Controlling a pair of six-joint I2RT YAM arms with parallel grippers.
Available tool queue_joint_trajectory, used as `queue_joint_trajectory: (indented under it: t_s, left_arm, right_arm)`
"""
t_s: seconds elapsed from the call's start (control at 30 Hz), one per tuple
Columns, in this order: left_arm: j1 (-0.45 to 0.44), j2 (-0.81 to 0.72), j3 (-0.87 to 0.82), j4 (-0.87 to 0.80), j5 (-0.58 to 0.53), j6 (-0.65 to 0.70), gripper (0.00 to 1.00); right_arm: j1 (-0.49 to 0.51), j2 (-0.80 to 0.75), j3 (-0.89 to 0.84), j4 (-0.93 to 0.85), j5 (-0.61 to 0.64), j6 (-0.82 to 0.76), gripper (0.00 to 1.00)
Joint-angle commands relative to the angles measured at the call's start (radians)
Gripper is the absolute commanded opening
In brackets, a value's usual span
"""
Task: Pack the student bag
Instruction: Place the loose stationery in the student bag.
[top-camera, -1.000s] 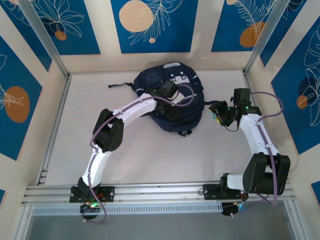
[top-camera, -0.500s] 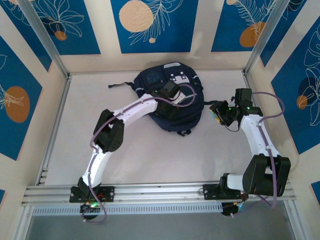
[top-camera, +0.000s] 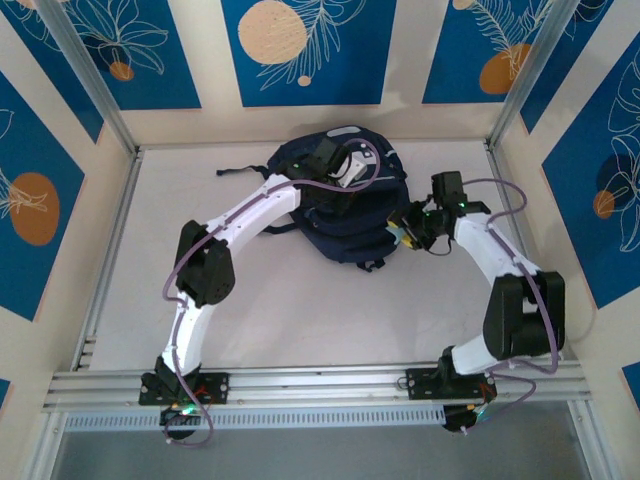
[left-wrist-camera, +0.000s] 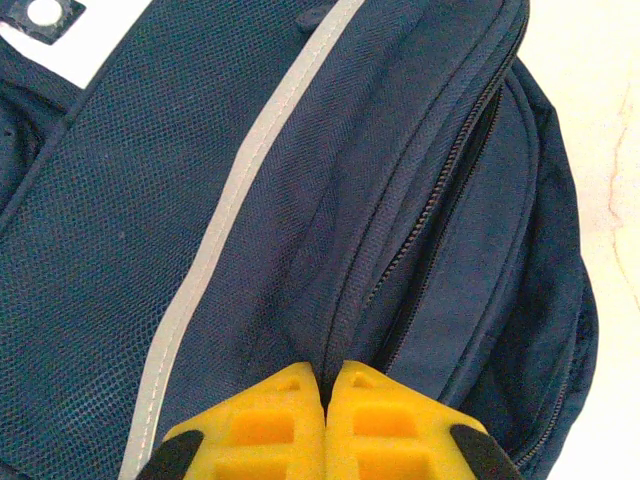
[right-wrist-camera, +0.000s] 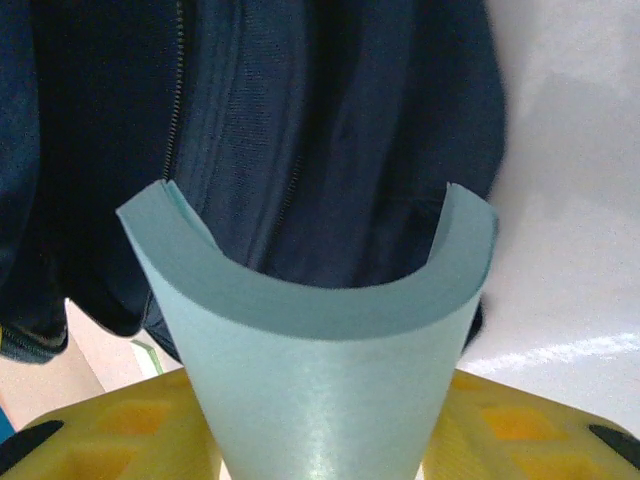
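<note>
Touching the student bag (left-wrist-camera: 250, 200), left gripper (left-wrist-camera: 327, 385) is closed; right gripper (right-wrist-camera: 320, 425) clamps a curled pale-blue sheet (right-wrist-camera: 310, 320).

Three cameras, one high and fixed and two on the wrists, all sharing the bag (top-camera: 350, 235).

The top view looks down from above and behind the arm bases, far enough to take in the whole table (top-camera: 300, 310) and both arms. The left wrist camera sits just behind the left claw (left-wrist-camera: 325, 375), looking along its pressed-together tips, very close to the bag's stripe (left-wrist-camera: 230, 210) just ahead. The right wrist camera looks past the right claw (right-wrist-camera: 320, 430) and the curved sheet (right-wrist-camera: 310, 340) it grips, at the bag's side ahead.
</note>
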Motion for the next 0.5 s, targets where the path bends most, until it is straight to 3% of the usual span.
queue_joint_trajectory:
  t_s: [0.0,0.13,0.23,0.3,0.37,0.47]
  left_arm:
    - [-0.001,-0.036,0.047,0.012,0.045,-0.023,0.0]
    - [-0.002,-0.039,0.054,0.012,0.046,-0.028,0.0]
    - [-0.002,-0.039,0.054,0.008,0.048,-0.036,0.0]
    - [-0.002,-0.038,0.054,0.003,0.052,-0.04,0.0]
    - [-0.002,-0.04,0.053,0.001,0.055,-0.042,0.0]
    - [-0.002,-0.042,0.053,0.0,0.061,-0.046,0.0]
  right_arm:
    - [0.041,0.093,0.105,0.017,-0.014,0.033,0.5]
    - [0.077,0.226,0.234,0.012,-0.024,0.044,0.56]
    - [0.085,0.291,0.306,0.027,-0.068,0.048,0.79]
    - [0.088,0.303,0.317,0.057,-0.087,0.046,0.89]
    - [0.092,0.301,0.311,0.076,-0.085,0.041,0.89]
    - [0.097,0.299,0.281,0.116,-0.086,0.044,0.82]
